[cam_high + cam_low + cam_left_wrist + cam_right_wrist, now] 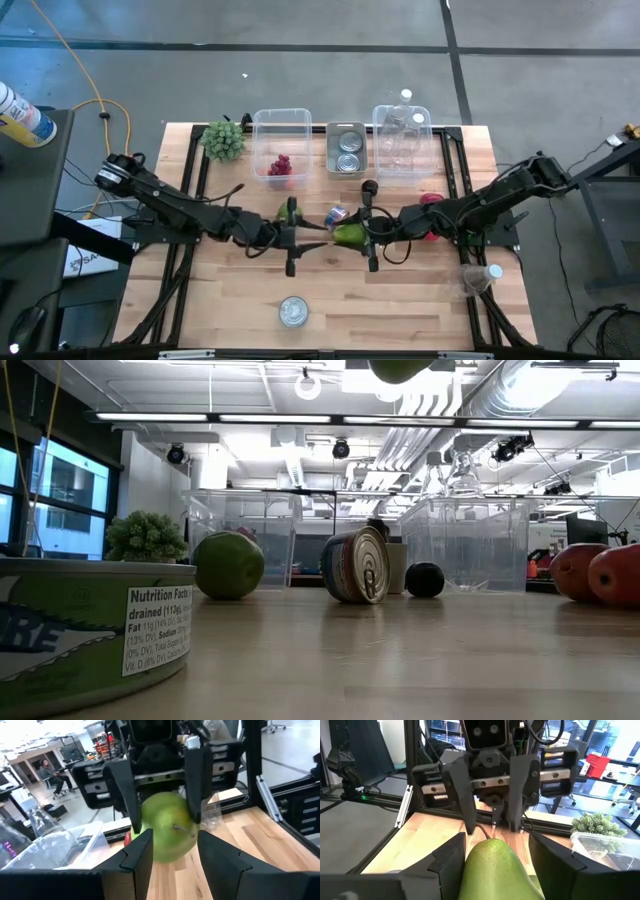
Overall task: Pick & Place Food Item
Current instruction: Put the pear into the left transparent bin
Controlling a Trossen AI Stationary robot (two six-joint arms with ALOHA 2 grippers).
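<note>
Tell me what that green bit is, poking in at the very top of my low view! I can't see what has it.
Observer: It's a green pear, lifted off the table. The right gripper is clamped on its fat end.
Operator: Where's the other arm?
Observer: The left gripper is right at the pear's stem end, facing the right one nose to nose over the middle of the table.
Operator: Is any food in the bins yet?
Observer: From above, something red lies inside the clear bin beside the leafy plant.
</note>
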